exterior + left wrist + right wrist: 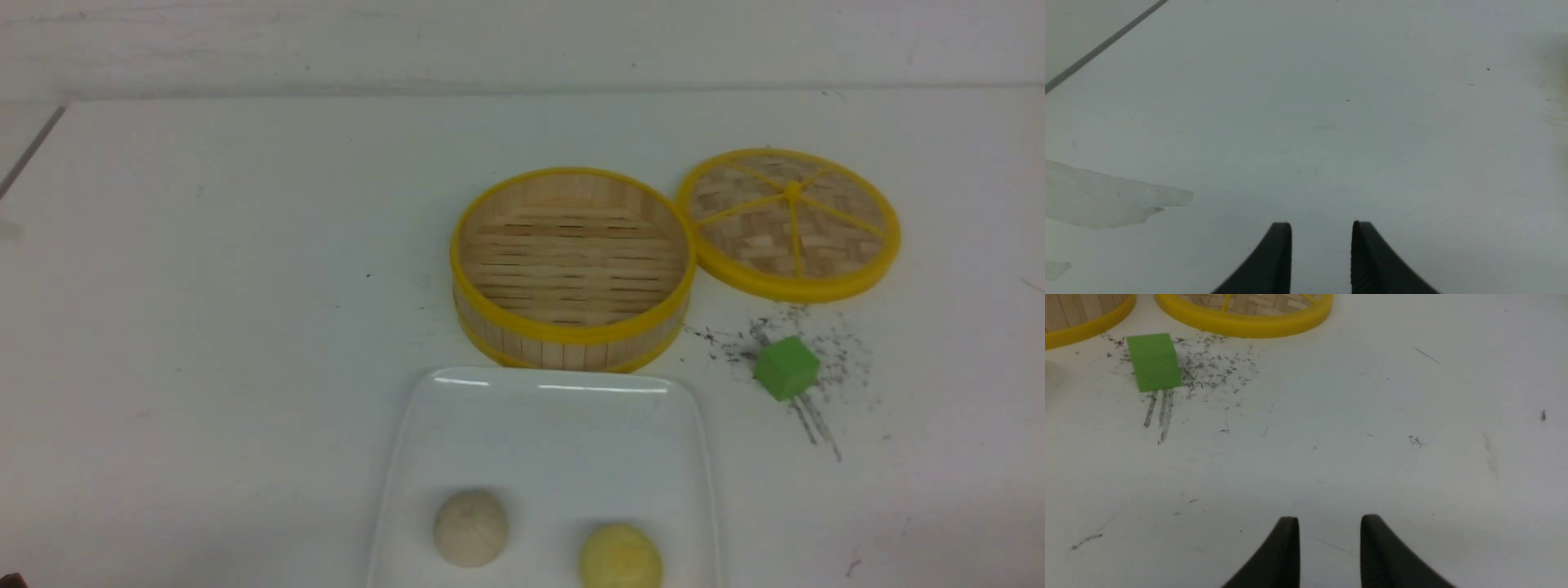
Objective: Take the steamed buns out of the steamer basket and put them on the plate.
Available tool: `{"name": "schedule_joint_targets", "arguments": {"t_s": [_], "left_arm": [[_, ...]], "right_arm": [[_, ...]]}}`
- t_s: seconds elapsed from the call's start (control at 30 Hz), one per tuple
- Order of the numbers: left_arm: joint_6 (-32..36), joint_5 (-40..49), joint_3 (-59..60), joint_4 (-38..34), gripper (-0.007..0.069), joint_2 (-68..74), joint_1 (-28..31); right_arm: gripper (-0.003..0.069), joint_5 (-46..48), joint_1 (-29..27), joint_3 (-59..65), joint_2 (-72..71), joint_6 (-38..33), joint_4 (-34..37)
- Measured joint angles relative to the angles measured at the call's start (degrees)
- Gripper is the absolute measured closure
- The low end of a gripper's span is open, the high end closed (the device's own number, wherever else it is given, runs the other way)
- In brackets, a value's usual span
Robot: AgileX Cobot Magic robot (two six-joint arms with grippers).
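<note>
Both steamed buns sit on the plate [457, 408] at its near end — the pale bun [471, 527] at about 7 o'clock from its middle, the yellow bun [620, 557] at 5 — and the steamer basket [571, 269], touching the plate's 12 o'clock edge, shows only bare slats. My left claw [1321, 257] and right claw [1329, 551] are both released, grasping nothing, each over bare table [204, 286]. I judge the move done, so the best handling now is to keep both arms well off the plate — no nudging.

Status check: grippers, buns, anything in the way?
Left gripper and right gripper open, empty. Pale bun and yellow bun on plate; steamer basket empty. Nothing in the way.
</note>
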Motion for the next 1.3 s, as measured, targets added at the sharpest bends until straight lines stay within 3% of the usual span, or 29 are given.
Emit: {"name": "schedule_joint_targets", "arguments": {"t_s": [0.17, 0.3, 0.67, 1.3], "left_arm": [[0.36, -0.05, 0.0, -0.47, 0.0384, 0.0, 0.0], [2.97, -0.5, 0.0, -4.79, 0.0384, 0.0, 0.0], [27.34, -1.6, 0.0, -21.36, 0.0384, 0.0, 0.0], [29.77, -1.6, 0.0, -22.66, 0.0384, 0.0, 0.0]], "right_arm": [[0.042, 0.0, 0.0, 0.0, 0.0, 0.0, 0.0], [0.0419, 0.0, 0.0, 0.0, 0.0, 0.0, 0.0], [0.0419, 0.0, 0.0, 0.0, 0.0, 0.0, 0.0], [0.0419, 0.0, 0.0, 0.0, 0.0, -0.2, 0.0]]}}
